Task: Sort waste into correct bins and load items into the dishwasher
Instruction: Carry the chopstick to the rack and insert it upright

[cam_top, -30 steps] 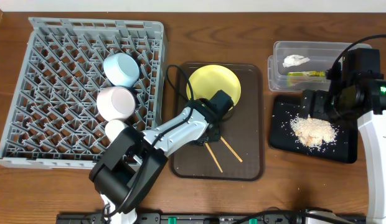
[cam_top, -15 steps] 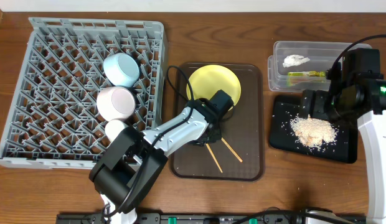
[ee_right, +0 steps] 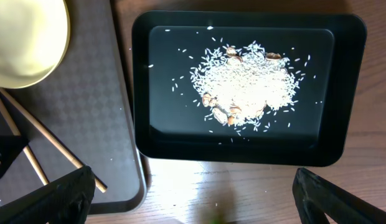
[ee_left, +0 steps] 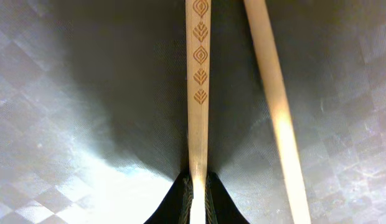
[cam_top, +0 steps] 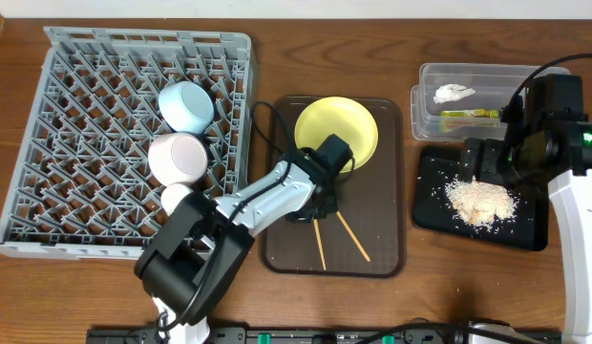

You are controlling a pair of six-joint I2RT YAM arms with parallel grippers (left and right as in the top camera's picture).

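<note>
My left gripper (cam_top: 320, 204) is low on the dark brown serving tray (cam_top: 282, 244), shut on one wooden chopstick (cam_top: 319, 245) (ee_left: 198, 74). The second chopstick (cam_top: 353, 236) (ee_left: 277, 106) lies beside it on the tray. The yellow plate (cam_top: 336, 129) rests at the tray's far end. The grey dish rack (cam_top: 86, 57) holds the light-blue bowl (cam_top: 186, 105), the white bowl (cam_top: 177, 158) and the small white cup (cam_top: 179, 199). My right gripper (ee_right: 196, 208) is open and empty above the black tray (cam_top: 525, 225) (ee_right: 162, 124) with the rice crumbs (cam_top: 479, 201) (ee_right: 246, 87).
The clear tub (cam_top: 425, 75) at the back right holds the white tissue (cam_top: 454, 93) and the green-yellow wrapper (cam_top: 468, 115). The right wrist view also shows the yellow plate (ee_right: 25, 43), the chopsticks (ee_right: 53, 149) and the brown tray's edge (ee_right: 127, 143).
The yellow plate has shifted a little to the right. The held chopstick's free end has swung left, and the loose chopstick has shifted slightly. The right arm has not moved.
</note>
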